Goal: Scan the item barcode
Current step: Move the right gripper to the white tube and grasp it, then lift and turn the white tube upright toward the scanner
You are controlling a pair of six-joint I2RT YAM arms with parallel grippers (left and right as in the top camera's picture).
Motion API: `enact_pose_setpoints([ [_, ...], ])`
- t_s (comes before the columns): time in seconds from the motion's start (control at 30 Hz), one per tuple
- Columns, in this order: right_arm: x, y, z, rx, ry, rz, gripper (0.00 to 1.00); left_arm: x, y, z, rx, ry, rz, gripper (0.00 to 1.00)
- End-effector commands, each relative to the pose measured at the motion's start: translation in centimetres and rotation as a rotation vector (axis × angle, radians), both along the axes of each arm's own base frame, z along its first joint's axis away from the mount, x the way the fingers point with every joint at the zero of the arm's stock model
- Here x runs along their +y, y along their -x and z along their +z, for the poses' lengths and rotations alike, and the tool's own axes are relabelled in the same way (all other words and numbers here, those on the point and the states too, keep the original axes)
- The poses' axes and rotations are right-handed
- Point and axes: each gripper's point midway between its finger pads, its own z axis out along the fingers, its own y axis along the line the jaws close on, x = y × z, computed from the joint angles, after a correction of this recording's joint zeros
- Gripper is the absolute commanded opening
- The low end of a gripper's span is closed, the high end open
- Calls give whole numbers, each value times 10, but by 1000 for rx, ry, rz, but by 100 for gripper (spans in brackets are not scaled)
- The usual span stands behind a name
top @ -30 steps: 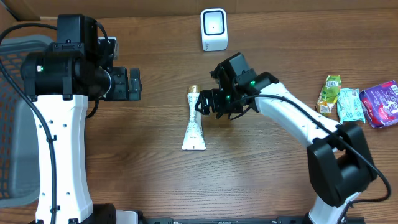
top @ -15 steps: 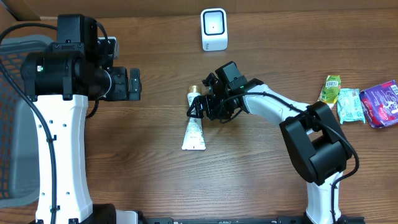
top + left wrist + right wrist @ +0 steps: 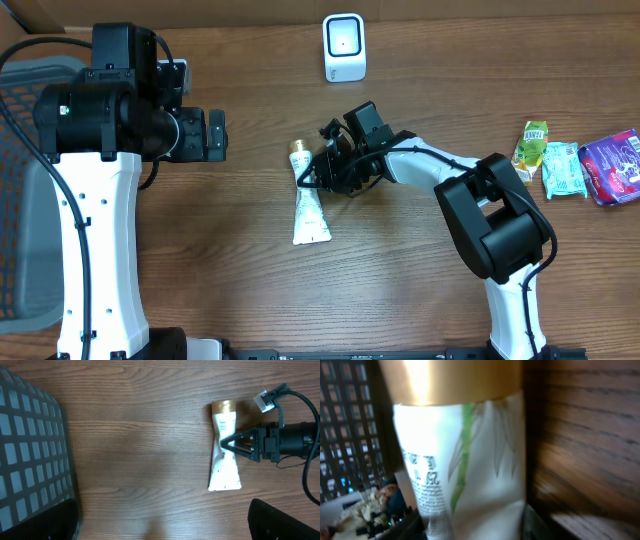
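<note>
The right gripper, reaching in from 3 o'clock, has its 2 fingers closing on the waist of the tube. The tube lies near the middle of the table, its gold cap toward 12 o'clock and the scanner well apart at 12 o'clock. The left gripper hovers at 9 o'clock of the tube, spread wide and holding nothing.

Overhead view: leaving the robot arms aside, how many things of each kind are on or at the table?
Tube: 1
Scanner: 1
Packets: 3
Basket: 1
Total: 6
</note>
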Motion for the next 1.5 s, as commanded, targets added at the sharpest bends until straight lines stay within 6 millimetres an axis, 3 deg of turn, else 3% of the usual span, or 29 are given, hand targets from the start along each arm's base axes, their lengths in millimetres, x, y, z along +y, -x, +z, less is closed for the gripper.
enact_pose_setpoints([
  [0.0,-11,10,-40,69,93,-28,33,0,-2,-1,2,-2,-19,100],
  [0.13,-10,9,-39,61,87,-28,18,0,-2,-1,2,-2,-19,100],
  [0.23,-10,9,-38,62,80,-25,17,0,-2,-1,2,-2,-19,100],
  [0.4,-7,7,-31,56,50,-12,4,0,-2,-1,2,-2,-19,100],
  [0.53,-9,-5,-14,-37,23,42,4,0,-2,-1,2,-2,-19,100],
  [0.67,-31,-24,-3,-187,171,87,5,0,-2,-1,3,-2,-19,100],
  [0.9,-87,-37,-5,-343,549,241,28,0,-2,-1,2,-2,-19,100],
  [1.03,-97,-25,-5,-262,533,245,46,0,-2,-1,3,-2,-19,100],
  [1.1,-98,-12,-2,-185,479,252,64,0,-2,-1,2,-2,-19,100],
  [1.17,-105,-3,-2,-120,467,251,75,0,-2,-1,3,-2,-19,100],
  [1.3,-113,12,-4,-27,424,243,83,0,-2,-1,3,-2,-19,99],
  [1.47,-105,33,-12,55,321,239,83,0,-2,-1,3,-2,-19,100],
])
